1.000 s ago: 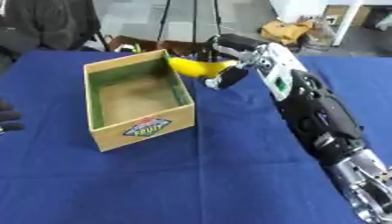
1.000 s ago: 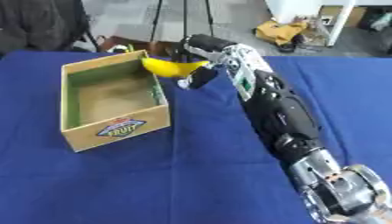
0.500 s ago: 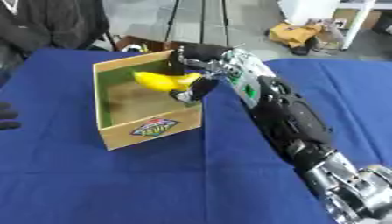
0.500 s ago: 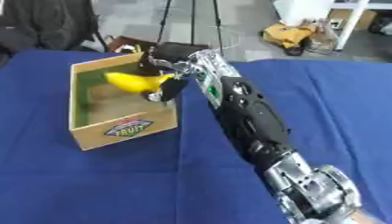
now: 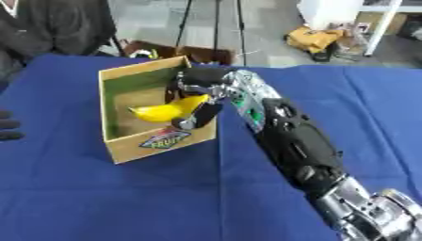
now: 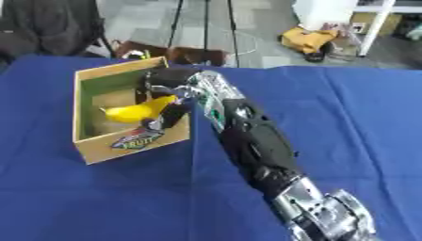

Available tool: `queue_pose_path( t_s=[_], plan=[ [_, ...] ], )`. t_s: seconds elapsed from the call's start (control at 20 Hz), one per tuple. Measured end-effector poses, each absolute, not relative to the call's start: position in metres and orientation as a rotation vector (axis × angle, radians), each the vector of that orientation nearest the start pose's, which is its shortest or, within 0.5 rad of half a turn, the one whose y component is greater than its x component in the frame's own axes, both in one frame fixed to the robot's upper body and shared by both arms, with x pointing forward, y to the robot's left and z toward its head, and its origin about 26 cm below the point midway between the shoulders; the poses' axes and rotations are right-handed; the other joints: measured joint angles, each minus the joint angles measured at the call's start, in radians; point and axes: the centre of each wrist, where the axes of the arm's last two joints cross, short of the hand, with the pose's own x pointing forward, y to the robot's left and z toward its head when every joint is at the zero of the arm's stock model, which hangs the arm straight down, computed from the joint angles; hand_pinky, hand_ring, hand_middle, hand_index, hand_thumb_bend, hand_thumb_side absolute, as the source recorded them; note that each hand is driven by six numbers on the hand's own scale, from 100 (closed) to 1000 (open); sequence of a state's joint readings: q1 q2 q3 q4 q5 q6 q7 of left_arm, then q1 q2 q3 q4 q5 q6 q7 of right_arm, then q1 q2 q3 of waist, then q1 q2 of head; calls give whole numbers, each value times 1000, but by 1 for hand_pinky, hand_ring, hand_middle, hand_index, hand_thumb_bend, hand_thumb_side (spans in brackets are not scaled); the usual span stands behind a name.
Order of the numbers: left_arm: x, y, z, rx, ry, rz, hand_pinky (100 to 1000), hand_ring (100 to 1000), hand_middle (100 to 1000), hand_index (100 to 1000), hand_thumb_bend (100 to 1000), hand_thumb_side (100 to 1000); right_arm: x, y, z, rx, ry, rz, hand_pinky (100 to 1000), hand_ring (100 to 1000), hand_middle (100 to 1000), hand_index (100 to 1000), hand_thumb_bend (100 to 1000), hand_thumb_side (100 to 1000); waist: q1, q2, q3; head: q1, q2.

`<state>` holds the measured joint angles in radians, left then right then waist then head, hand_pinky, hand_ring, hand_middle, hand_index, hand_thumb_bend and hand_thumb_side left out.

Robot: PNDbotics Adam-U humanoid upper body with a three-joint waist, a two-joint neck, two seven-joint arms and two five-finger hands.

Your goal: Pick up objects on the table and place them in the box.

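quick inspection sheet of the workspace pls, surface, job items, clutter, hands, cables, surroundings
surface: blue cloth table, bare apart from the box.
job's things: cardboard box open on top, printed label on its front wall; yellow banana held over the box's inside.
clutter: nothing seen on the cloth.
robot hands: right robot hand curled round the banana, reaching over the box's right wall; left robot hand idle at the left edge, only dark fingers showing.
cables: nothing seen on the table.
surroundings: grey floor, tripod legs, a yellow object on the floor, a white frame.
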<state>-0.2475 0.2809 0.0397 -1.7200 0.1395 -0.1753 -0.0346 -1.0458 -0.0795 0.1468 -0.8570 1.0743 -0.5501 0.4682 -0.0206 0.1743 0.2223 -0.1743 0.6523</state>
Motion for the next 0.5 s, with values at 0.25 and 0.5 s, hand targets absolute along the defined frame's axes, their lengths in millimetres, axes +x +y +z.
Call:
queue_pose_path(
  t_s=[0.25,0.5],
  plan=[
    [328,287,118,30,-2131,-210,643,674,657,789,504,853,480,-111,170,641,2287,-2734,734,665,717,771,174,451,0,2,-2,0,-1],
    [328,287,118,29,-2131,-211,643,674,656,789,504,853,480,-111,171,620,2332,-2699,733,657,712,772,172,455,0,2,-7,1,-1]
  ],
)
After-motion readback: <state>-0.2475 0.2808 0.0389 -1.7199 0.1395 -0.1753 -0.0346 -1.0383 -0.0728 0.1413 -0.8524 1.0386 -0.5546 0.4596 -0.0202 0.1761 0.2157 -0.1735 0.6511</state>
